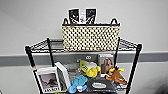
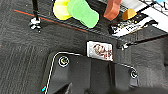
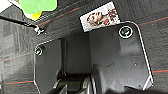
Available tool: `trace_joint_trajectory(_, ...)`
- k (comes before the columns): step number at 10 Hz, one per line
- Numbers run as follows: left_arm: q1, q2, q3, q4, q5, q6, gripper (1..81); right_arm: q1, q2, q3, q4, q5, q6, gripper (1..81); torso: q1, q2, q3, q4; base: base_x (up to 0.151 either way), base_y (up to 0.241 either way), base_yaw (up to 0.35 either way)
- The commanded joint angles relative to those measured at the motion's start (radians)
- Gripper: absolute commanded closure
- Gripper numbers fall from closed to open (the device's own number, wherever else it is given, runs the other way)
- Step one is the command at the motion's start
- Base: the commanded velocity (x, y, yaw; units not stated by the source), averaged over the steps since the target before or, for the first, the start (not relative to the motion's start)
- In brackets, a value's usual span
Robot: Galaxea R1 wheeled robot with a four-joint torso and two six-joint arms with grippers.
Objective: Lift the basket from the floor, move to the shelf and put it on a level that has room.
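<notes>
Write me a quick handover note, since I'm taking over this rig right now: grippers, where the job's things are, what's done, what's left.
Grippers: both wrist views look down at the carpet floor; finger state cannot be told for either.
Basket: upright on the top level of the black wire shelf, against the wall, with cards standing in it.
Lower tier: soft toys and books.
On the floor by the shelf: a printed card.
Done: basket is off the floor and placed.
Left: nothing visible for the basket itself.
</notes>
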Motion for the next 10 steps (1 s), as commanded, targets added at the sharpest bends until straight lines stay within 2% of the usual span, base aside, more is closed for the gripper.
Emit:
trace_joint_trajectory(1, -0.01, 0.131, -0.184, 0.064, 0.034, 0.005, 1.0, 0.033, 0.054, -0.049, -0.025, -0.005, -0.006, 1.0, 0.001, 0.0, 0.0, 0.0, 0.0, 0.0, 0.0)
trace_joint_trajectory(2, 0.001, 0.184, -0.259, 0.077, 0.034, 0.005, 1.0, 0.019, 0.075, -0.064, -0.044, 0.023, -0.006, 1.0, 0.001, 0.0, 0.0, 0.0, 0.0, 0.0, 0.0)
trace_joint_trajectory(4, 0.018, 0.269, -0.387, 0.083, 0.042, 0.005, 1.0, -0.01, 0.097, -0.086, -0.05, 0.032, -0.006, 1.0, 0.001, 0.0, 0.0, 0.0, 0.0, 0.0, 0.0)
trace_joint_trajectory(5, 0.024, 0.3, -0.43, 0.083, 0.043, 0.005, 1.0, -0.029, 0.103, -0.086, -0.05, 0.073, -0.005, 1.0, 0.001, 0.0, 0.001, 0.0, 0.0, 0.0, 0.0)
trace_joint_trajectory(7, 0.044, 0.32, -0.452, 0.097, 0.045, 0.005, 1.0, -0.056, 0.116, -0.083, -0.05, 0.149, -0.005, 1.0, 0.001, -0.001, 0.001, 0.0, 0.0, 0.0, 0.0)
trace_joint_trajectory(10, 0.062, 0.346, -0.464, 0.101, 0.048, 0.004, 1.0, -0.064, 0.132, -0.086, -0.052, 0.156, -0.005, 1.0, 0.001, -0.001, 0.001, 0.0, 0.0, 0.0, 0.0)
